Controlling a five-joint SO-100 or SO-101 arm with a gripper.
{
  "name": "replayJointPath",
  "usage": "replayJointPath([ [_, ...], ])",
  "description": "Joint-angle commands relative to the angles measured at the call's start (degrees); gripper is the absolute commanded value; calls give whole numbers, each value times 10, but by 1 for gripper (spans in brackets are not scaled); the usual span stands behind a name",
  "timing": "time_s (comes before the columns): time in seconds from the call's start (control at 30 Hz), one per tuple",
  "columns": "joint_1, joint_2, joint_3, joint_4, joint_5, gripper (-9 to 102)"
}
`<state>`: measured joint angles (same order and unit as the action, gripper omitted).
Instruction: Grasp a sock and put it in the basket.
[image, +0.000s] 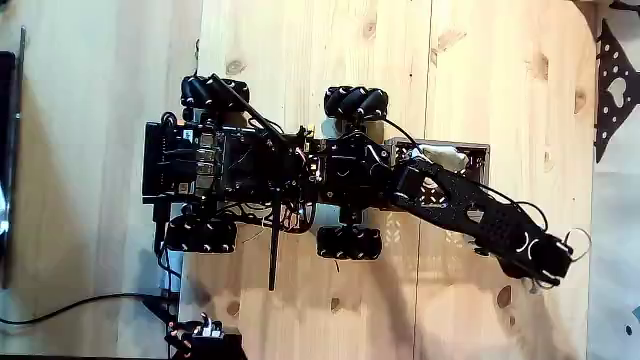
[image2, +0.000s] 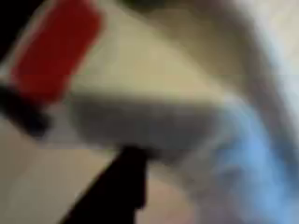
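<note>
Soft white sock (image2: 140, 103) with red mark, close and blurred in wrist view; limp, light, best pinched mid-length. Gripper state indiscernible.

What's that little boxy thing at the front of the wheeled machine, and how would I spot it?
Find the black wheeled robot on the wooden table in the fixed view. Just right of its wheels, under the arm, sits the basket: a shallow dark-rimmed tray holding something white. Nothing else nearby is rectangular and open-topped.
</note>
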<state>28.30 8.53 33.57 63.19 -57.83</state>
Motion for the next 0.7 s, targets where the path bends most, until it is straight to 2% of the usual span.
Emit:
replayJointPath([
  [0.0, 24, 41, -18, -4, 5, 34],
  [0.07, 40, 41, -18, -9, -3, 32],
  [0.1, 47, 41, -18, -12, -4, 24],
  [0.17, 61, 48, -11, -16, -5, 0],
  [0.33, 69, 78, -11, 44, 8, 0],
  [0.67, 47, 144, -10, 158, 151, 0],
])
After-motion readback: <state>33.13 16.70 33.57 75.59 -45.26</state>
